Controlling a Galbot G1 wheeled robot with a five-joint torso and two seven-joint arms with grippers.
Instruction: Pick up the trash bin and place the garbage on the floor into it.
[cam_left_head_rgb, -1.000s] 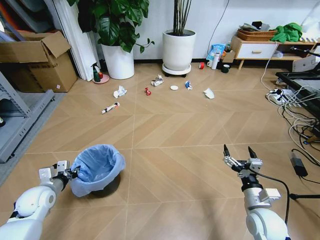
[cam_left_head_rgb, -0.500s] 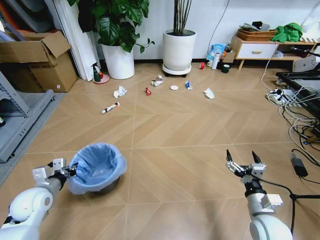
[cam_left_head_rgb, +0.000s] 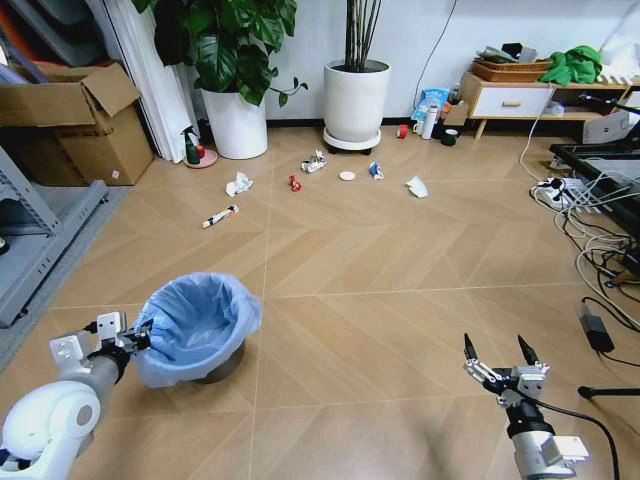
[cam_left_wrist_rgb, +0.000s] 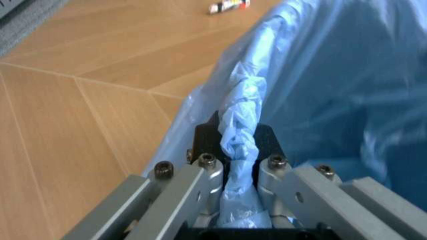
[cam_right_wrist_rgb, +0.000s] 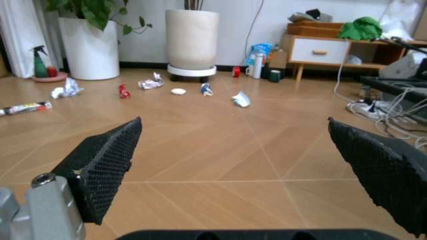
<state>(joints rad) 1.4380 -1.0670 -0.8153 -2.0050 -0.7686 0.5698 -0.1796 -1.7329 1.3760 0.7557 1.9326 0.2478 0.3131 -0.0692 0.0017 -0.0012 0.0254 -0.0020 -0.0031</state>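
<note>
The trash bin (cam_left_head_rgb: 200, 325), black with a light-blue bag over its rim, hangs tilted at the lower left of the head view. My left gripper (cam_left_head_rgb: 138, 338) is shut on its rim; in the left wrist view the fingers (cam_left_wrist_rgb: 210, 172) pinch the bunched bag (cam_left_wrist_rgb: 241, 150) and rim. My right gripper (cam_left_head_rgb: 497, 352) stands open and empty at the lower right; its pads (cam_right_wrist_rgb: 103, 162) are wide apart. The garbage lies on the floor far ahead: a white-red tube (cam_left_head_rgb: 220, 215), a white wad (cam_left_head_rgb: 238, 184), a red wrapper (cam_left_head_rgb: 295, 183), a crumpled wad (cam_left_head_rgb: 315, 161), a white disc (cam_left_head_rgb: 347, 175), a blue-white packet (cam_left_head_rgb: 376, 170), a white scrap (cam_left_head_rgb: 417, 186).
Two big white plant pots (cam_left_head_rgb: 357, 100) and a green spray bottle (cam_left_head_rgb: 191, 147) stand behind the litter. Cardboard boxes (cam_left_head_rgb: 75, 120) and a grey shelf frame (cam_left_head_rgb: 40, 240) are on the left. Cables (cam_left_head_rgb: 590, 220) and a power strip lie at the right. A low cabinet (cam_left_head_rgb: 515, 100) stands at the back right.
The right arm sits lower in the picture. The bin has lifted and tilted in my left gripper. The right gripper stays open.
</note>
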